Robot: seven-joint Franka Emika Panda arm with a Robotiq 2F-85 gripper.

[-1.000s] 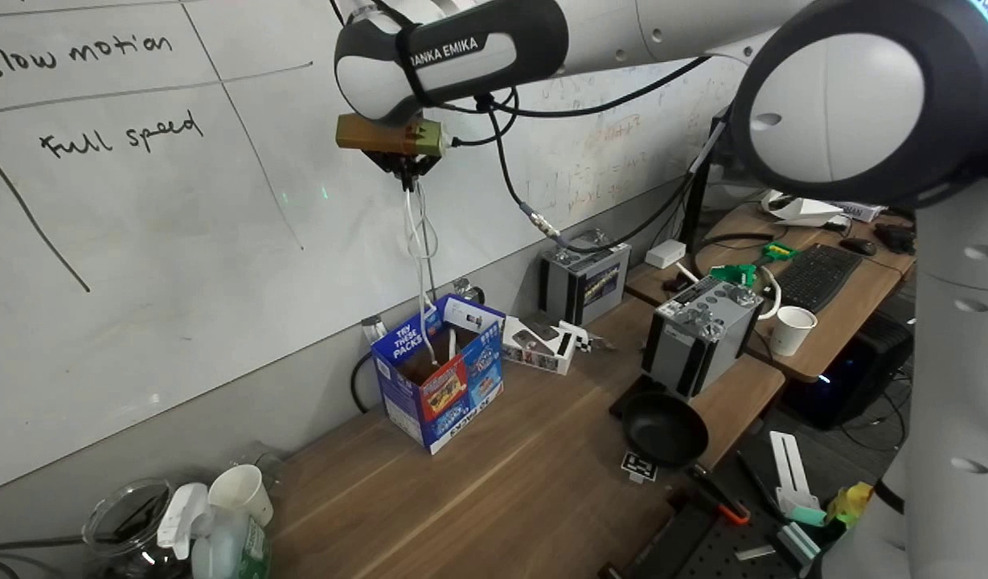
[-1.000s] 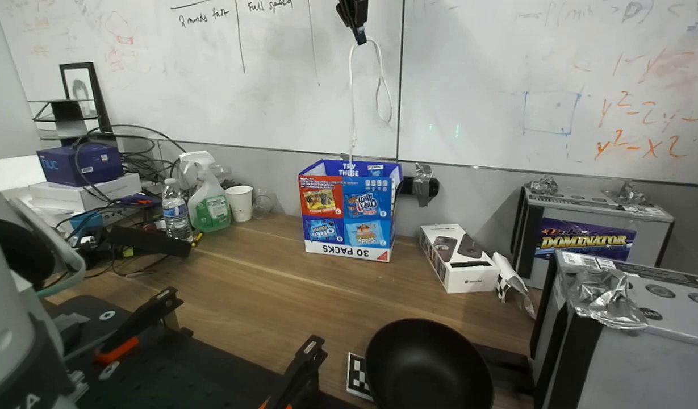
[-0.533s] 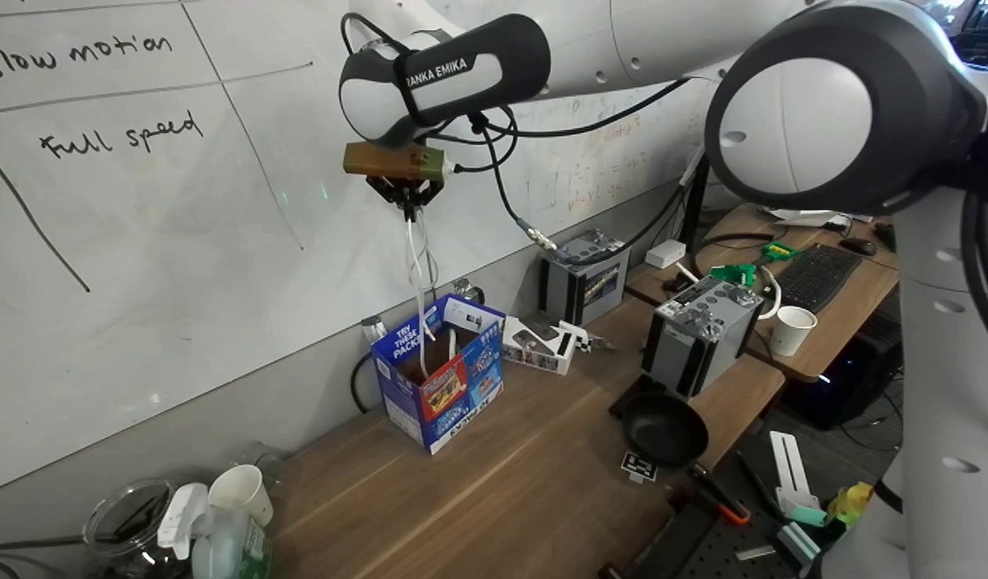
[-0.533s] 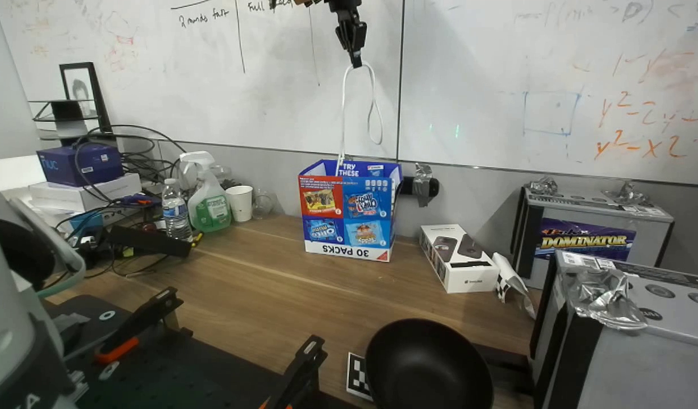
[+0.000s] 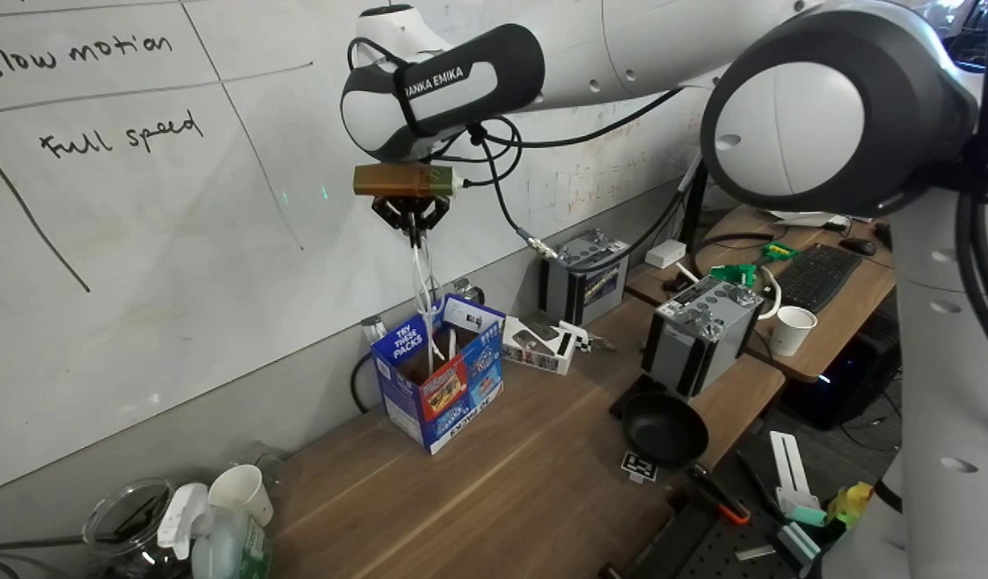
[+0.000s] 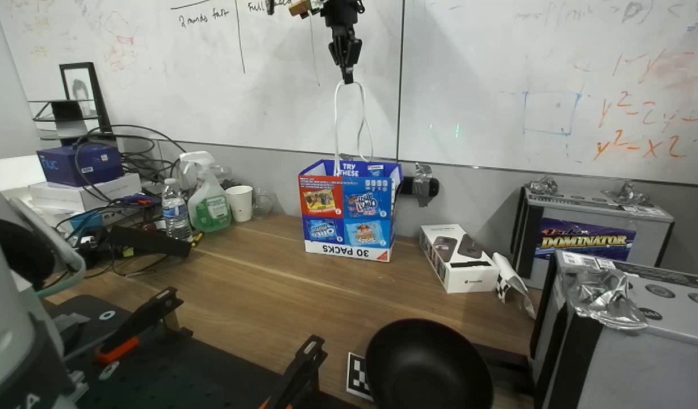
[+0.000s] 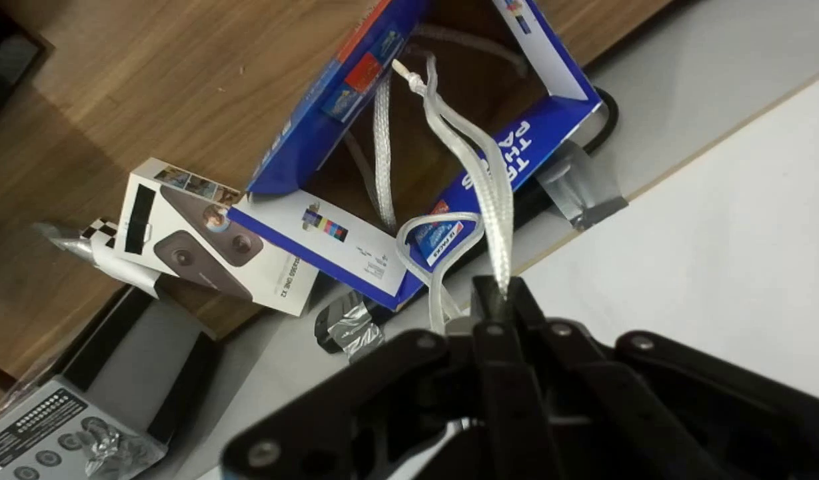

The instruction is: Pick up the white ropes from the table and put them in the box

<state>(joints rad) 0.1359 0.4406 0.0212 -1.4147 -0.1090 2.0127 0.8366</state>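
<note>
My fingers [image 7: 524, 307] are pressed together on the white ropes [image 7: 496, 213], which leave the tips in a doubled strand; I see no gap between them. In the last second I have come down, and the hanging length has sunk with me, so more of it now drops through the top of the blue box [image 6: 349, 216]. The loose loop [image 7: 436, 287] that dangled well above the rim a moment ago now reaches about level with it. I cannot tell whether it hangs inside or just behind the back edge. Another white strand [image 7: 382, 153] shows inside the box; whether it joins what I hold, I cannot tell.

The box has not shifted on the table [image 5: 461, 515]. The lifting looks done to me, and the lowering well under way. If I let go here, that loop could drape over the edge, so I would go lower and steer it in first. Farther off, the small white carton [image 6: 459, 258] sits near the box, and the whiteboard [image 6: 468, 68] behind leaves me little room for swing.
</note>
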